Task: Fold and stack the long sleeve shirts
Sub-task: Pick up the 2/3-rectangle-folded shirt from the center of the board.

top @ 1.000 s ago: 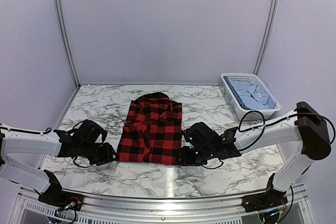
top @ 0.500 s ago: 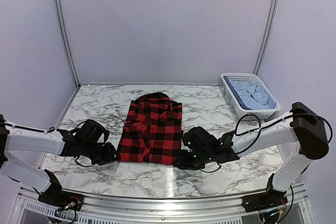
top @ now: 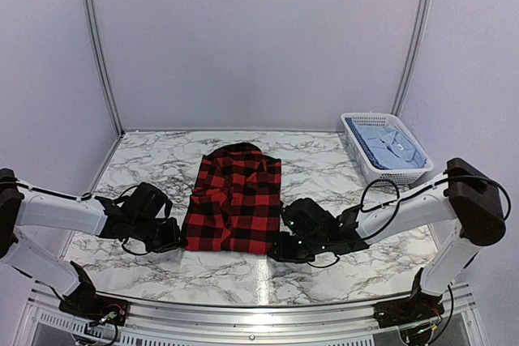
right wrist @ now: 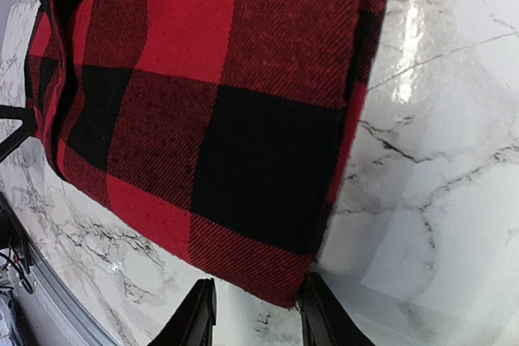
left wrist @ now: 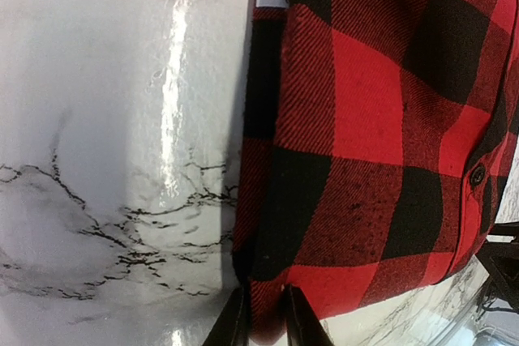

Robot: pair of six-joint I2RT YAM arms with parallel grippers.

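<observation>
The check shirt lies folded mid-tabletop. The left gripper is clenched on its 7 o'clock corner. The right gripper straddles the 5 o'clock corner, released. The blue shirt sits in the basket at 2 o'clock.
</observation>
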